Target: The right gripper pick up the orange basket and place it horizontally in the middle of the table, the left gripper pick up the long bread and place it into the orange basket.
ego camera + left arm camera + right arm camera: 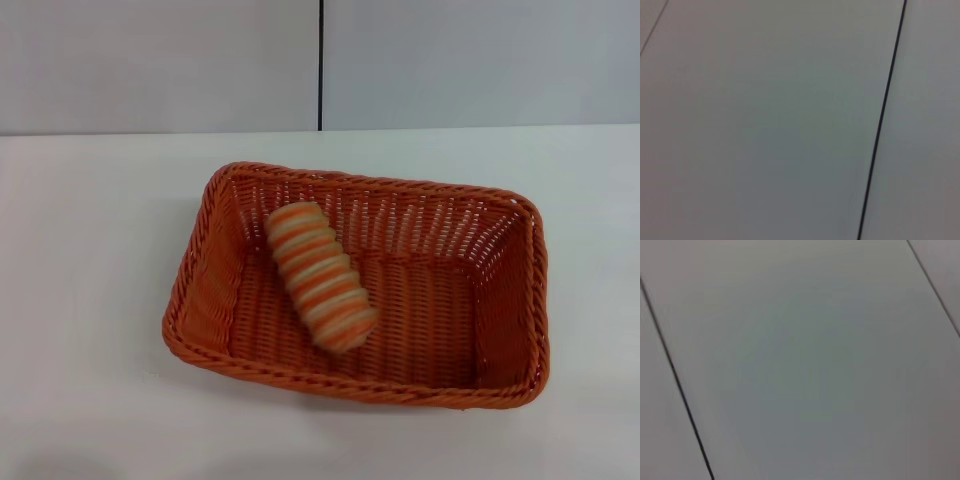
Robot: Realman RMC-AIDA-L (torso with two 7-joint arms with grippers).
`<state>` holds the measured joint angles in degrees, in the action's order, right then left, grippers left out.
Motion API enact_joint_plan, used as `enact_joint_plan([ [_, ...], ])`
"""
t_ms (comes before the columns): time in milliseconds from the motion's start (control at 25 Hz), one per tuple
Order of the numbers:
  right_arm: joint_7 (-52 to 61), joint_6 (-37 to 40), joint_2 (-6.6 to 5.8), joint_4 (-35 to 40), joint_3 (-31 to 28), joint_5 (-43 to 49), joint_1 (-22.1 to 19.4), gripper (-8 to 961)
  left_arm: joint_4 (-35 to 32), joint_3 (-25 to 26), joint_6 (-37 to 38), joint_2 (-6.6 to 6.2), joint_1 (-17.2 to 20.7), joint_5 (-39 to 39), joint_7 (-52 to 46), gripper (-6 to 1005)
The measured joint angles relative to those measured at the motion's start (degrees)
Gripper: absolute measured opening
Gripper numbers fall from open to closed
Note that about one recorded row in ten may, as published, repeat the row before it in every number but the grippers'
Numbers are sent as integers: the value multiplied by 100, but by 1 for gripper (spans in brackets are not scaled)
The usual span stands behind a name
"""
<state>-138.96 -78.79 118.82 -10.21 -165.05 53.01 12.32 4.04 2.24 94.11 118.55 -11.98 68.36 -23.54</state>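
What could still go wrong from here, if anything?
Little looks at risk. The long bread already lies in the orange basket, which sits about mid-table, and neither gripper is in view.
1. The bread lies diagonally, with one end toward the far wall of the basket; a bump might shift or roll it.
2. The basket is slightly skewed rather than squarely horizontal, so a strict placement check could fail.

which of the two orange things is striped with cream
The long bread, lying diagonally inside the orange basket; the basket itself is plain orange openwork wicker.
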Motion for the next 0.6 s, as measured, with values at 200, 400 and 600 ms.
enact_joint_plan([
  [200, -713, 2, 12, 269, -2, -174, 189, 406, 192, 448, -335, 8, 37, -16, 287, 802],
  [400, -1051, 85, 11, 553, -1, -573, 410, 406, 248, 664, -521, 18, 44, -16, 455, 802],
  [600, -1061, 238, 9, 562, -1, -607, 517, 406, 305, 984, -651, 19, 46, -16, 612, 802],
])
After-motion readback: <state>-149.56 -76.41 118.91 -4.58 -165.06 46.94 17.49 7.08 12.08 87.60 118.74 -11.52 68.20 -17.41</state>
